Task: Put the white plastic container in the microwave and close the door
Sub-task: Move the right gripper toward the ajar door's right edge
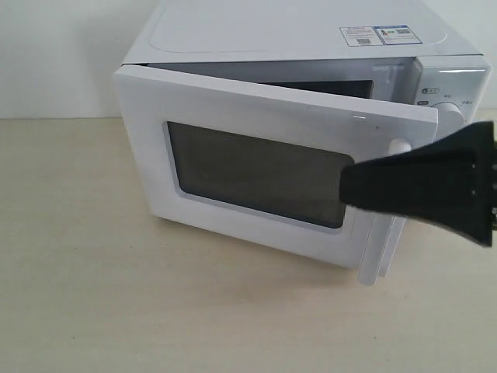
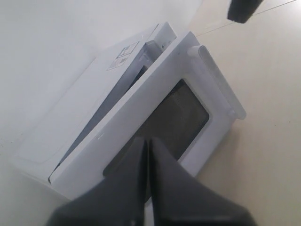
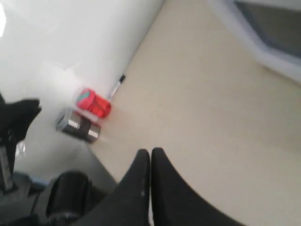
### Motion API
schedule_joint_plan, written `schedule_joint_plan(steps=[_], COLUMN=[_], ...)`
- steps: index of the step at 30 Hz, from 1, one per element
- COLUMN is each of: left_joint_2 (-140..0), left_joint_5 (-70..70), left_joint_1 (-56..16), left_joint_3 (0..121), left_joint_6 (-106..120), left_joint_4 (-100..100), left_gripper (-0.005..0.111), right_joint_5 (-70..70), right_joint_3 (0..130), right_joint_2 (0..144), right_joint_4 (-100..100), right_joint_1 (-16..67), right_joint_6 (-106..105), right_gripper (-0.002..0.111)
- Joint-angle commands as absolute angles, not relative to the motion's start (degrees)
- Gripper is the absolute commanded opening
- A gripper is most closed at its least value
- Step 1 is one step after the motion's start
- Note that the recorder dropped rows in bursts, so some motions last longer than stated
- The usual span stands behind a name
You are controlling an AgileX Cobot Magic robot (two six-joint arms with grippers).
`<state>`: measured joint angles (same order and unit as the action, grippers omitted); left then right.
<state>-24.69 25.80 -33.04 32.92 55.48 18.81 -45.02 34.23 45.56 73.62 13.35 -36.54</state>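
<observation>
The white microwave point(image 1: 295, 31) stands at the back of the table, its door point(image 1: 233, 109) ajar by a narrow gap. No white plastic container shows in any view, and the cavity is mostly hidden behind the door. My right gripper point(image 1: 347, 186) is shut and empty, its tip in front of the dark window point(image 1: 256, 171) beside the handle point(image 1: 379, 249). In the left wrist view my left gripper point(image 2: 148, 141) is shut and empty, hovering above the door point(image 2: 141, 113) and away from the bar handle point(image 2: 218, 82). The right gripper point(image 3: 150, 151) points at bare table.
A round dial point(image 1: 449, 109) sits on the microwave's right panel. By the wall lie a red object point(image 3: 94, 103), a metal piece point(image 3: 77, 125) and a pen point(image 3: 116, 85). Pale tabletop point(image 1: 116, 311) stretches in front of the microwave.
</observation>
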Motion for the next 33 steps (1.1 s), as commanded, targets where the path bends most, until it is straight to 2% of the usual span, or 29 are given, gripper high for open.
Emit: schedule_joint_plan(steps=[1,4,14,21,26,33], left_joint_2=[-24.39,-24.39,-24.53,-24.53,-24.53,-24.53], left_joint_5=[25.34,24.96,22.72,22.82,23.06,22.72], left_joint_1=[-33.29,-33.29,-33.29,-33.29,-33.29,-33.29], left_joint_3=[32.65,32.65,32.65,32.65,32.62,32.62], left_joint_6=[54.75,54.75,54.75,54.75,54.75,54.75], left_joint_4=[18.64,18.64,18.64,18.64,18.64,19.07], left_gripper=[0.004,0.004,0.004,0.004,0.004,0.004], right_joint_5=[-30.46,-21.43,3.98,12.13,21.66,51.09], right_joint_3=[27.04,22.9,24.85,28.53,28.72,28.72], right_joint_2=[45.9,45.9,45.9,45.9,46.9,59.0], right_joint_4=[91.13,99.95,99.95,93.67,85.74,81.62], right_joint_1=[16.79,22.27,38.66,46.23,55.87,74.76], right_joint_6=[-54.5,-68.95,-72.75,-57.35,-46.18,-38.12], right_gripper=[0.0,0.0,0.0,0.0,0.0,0.0])
